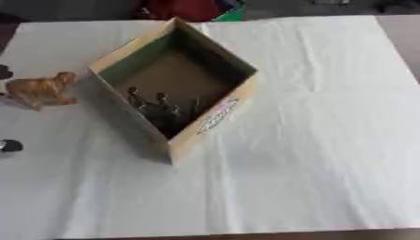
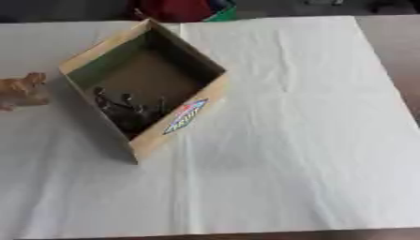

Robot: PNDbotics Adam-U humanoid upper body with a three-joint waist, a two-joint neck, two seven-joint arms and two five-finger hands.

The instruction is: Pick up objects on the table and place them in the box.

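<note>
Left eye view, toy lion (image 1: 41, 89) beside box (image 1: 215, 118)

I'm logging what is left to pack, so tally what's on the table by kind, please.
Cardboard box: 1
Tan toy animal on the cloth, left of the box: 1
Dark toy figures inside the box: a cluster, cannot count apart, taken as 1
Small dark bits at the left edge: 2, cannot tell what they are, so not counted
Total: 3
</note>
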